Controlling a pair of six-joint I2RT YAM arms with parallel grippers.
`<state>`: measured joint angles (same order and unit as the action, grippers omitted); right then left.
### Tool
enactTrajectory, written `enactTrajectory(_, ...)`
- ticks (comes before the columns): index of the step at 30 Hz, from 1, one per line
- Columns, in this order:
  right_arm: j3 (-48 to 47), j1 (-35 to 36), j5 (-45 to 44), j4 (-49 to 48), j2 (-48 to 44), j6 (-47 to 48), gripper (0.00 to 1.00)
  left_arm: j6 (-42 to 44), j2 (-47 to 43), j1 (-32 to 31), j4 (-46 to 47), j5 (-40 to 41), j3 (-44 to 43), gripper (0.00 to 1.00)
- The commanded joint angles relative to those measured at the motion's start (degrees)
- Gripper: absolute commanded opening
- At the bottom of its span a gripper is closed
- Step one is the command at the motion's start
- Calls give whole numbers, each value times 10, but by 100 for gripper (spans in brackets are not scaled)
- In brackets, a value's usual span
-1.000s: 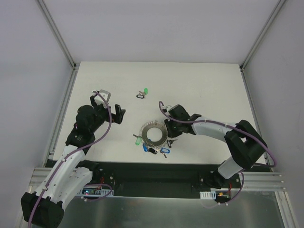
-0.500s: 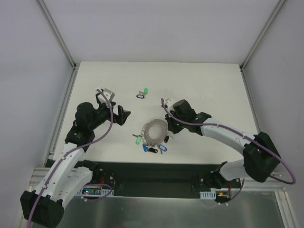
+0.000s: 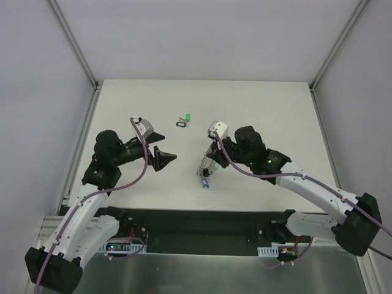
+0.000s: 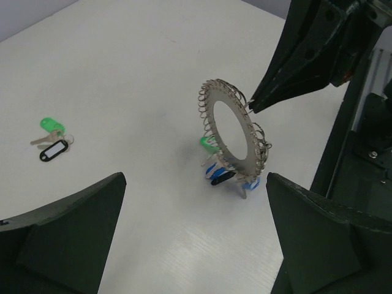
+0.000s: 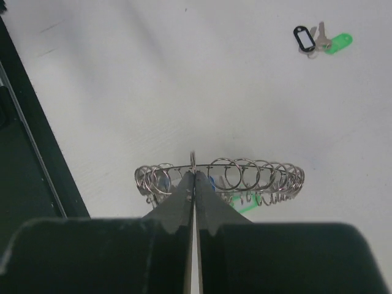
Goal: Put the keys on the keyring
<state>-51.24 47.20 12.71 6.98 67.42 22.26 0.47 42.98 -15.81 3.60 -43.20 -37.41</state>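
- table [image 3: 263, 104]: white top, walled on the left, far and right sides; both arms are mounted at the near edge.
- right arm [image 3: 306, 187]: white and black links, reaches from the near right corner in toward the table middle.
- left arm [image 3: 92, 202]: reaches from the near left corner and stops left of the table middle, well apart from the ring.
- left gripper [image 3: 163, 147]: fingers wide apart, holding nothing, pointed right at the keyring with a clear gap to it.
- right gripper [image 5: 193, 176]: fingers pressed together, pinching the top rim of the keyring at a wire loop.
- keyring [image 4: 220, 97]: flat grey washer-like ring with wire loops all round its rim. It is held on edge, close to upright, near the table middle on the near-edge side, between the two grippers. Cannot tell if its lower edge is off the table.
- what hangs on the keyring, all bunched at its lower rim:
  - green key [image 4: 208, 144], on the side toward the right gripper.
  - blue key [image 4: 212, 168], just under the green one.
  - black key [image 4: 223, 177], beside that blue one.
  - second blue key [image 4: 250, 184], at the lowest point of the ring.
- loose black-tag key [image 4: 54, 150]: black frame with a white label, flat on the table on the far-edge side of the ring, well apart from it.
- loose green-tag key [image 4: 48, 124]: just beside the black-tag one, metal blades overlapping or touching, cannot tell which.
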Motion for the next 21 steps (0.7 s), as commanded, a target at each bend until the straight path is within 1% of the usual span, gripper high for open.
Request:
enactTrajectory(1,-5,3,70,-117,-48,17,1,-36,14,-5,62,-107,-17,99)
enactTrajectory(3,-7,3,100,-126,-55,13,1,-62,34,-5,99,-123,-17,99)
enactTrajectory(4,-4,4,109,-141,-56,11,1,-90,41,-5,112,-128,-19,99)
enactTrajectory(6,-3,4,136,-149,-58,9,1,-110,61,-8,138,-144,-21,99)
enactTrajectory(8,-4,3,151,-151,-56,8,1,-129,71,-14,142,-151,-31,99)
enactTrajectory(11,-6,4,179,-152,-56,2,1,-125,75,-31,152,-161,-35,99)
enactTrajectory(14,-7,4,204,-155,-59,2,1,-100,68,-50,159,-162,-28,99)
enactTrajectory(16,-7,4,217,-154,-60,2,1,-80,68,-65,160,-172,-26,93)
enactTrajectory(17,-6,3,222,-154,-60,3,1,-75,69,-69,160,-175,-25,86)
enactTrajectory(19,-5,3,231,-154,-58,4,1,-65,74,-78,159,-185,-27,80)
enactTrajectory(20,-5,4,235,-153,-57,4,1,-62,75,-81,159,-188,-28,71)
enactTrajectory(21,-5,4,242,-151,-57,7,1,-56,82,-84,160,-192,-29,66)
